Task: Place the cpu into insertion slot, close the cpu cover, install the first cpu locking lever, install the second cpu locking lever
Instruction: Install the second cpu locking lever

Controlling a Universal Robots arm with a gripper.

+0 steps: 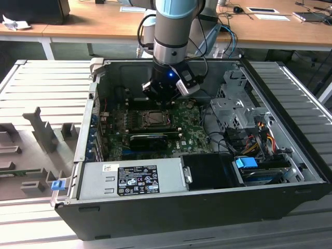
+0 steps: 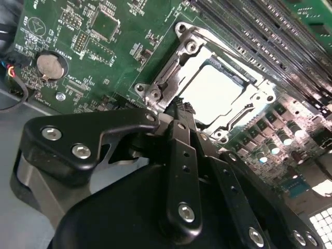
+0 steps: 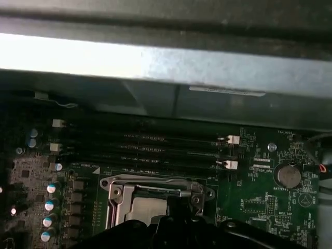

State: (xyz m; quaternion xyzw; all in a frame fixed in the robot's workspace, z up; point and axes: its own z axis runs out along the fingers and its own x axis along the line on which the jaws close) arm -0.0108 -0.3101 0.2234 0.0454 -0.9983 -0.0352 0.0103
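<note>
While the cpu (image 2: 212, 91) sits in the insertion slot (image 2: 182, 58), cpu cover (image 2: 259, 98) down, gripper (image 2: 179, 111) narrow.

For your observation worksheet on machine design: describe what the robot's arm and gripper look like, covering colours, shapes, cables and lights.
The arm is a thick silver-grey cylinder with a light-blue cap on its joint. Black cables loop beside it. At the wrist sits a black housing with a small blue light. In the second wrist view, the gripper is matte black, built of flat linkage bars joined by silver screws.

Cpu (image 2: 211, 89): pale silvery square, lying flat in the insertion slot (image 2: 179, 72), upper centre of the second wrist view. Cpu cover (image 2: 248, 101): silvery windowed frame, closed flat around the chip.
</note>
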